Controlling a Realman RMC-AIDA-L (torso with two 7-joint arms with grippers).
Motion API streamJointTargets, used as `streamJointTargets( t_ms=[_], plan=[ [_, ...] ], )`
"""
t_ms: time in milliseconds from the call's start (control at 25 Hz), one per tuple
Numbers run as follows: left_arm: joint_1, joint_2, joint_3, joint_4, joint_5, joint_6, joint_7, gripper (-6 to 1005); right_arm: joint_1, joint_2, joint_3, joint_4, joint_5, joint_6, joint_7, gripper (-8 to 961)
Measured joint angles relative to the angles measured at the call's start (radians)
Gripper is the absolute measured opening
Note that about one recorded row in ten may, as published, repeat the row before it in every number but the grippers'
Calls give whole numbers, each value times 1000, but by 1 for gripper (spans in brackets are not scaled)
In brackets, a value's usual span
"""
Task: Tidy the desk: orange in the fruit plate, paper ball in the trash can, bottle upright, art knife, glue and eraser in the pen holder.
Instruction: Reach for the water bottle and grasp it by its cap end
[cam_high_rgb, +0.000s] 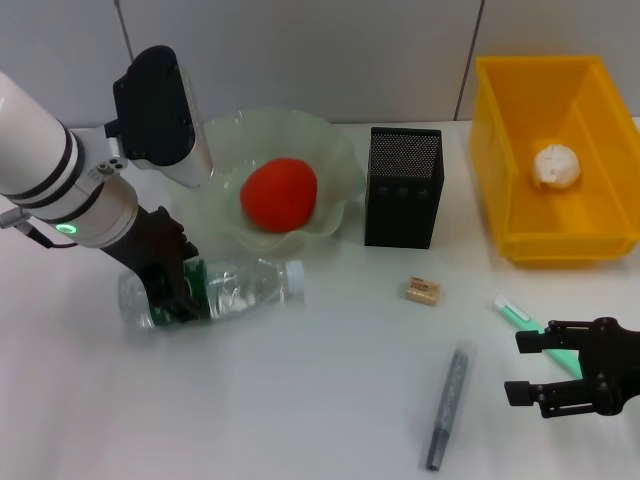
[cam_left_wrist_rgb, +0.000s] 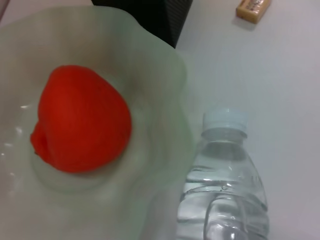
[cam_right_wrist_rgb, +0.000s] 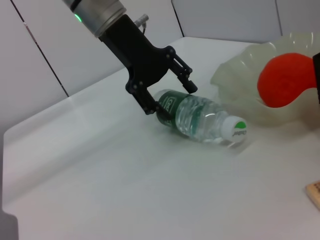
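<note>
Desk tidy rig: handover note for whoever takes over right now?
Left gripper: open, fingers straddling the bottle, which lies on its side by the fruit plate.
Right gripper: open, low over the table near the green-tipped glue stick, holding nothing.
Done: orange in the fruit plate; paper ball in the trash can.
Left: stand the bottle upright; put the eraser, grey art knife and glue stick into the pen holder.

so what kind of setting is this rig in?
Looks like a lab mock-up of a desk, not a real office: a bare white table against plain grey panels, with staged items only, such as a mesh pen holder, a yellow trash can and a fruit plate holding an orange.
</note>
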Motion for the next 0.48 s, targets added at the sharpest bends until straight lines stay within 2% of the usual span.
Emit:
streamJointTargets(
  t_ms=[80, 240, 480],
  plan=[
    [0, 0, 0, 0, 0, 0, 0, 676, 0, 0, -1, 0, 0, 3, 0, 829],
    [-8, -1, 3, 23, -11, 102, -24, 674, 1, 0, -1, 0, 0, 4, 0, 829],
    [-12, -3, 10, 27, -58, 113, -25, 670, 3, 1, -1, 0, 0, 4, 0, 829]
  ],
)
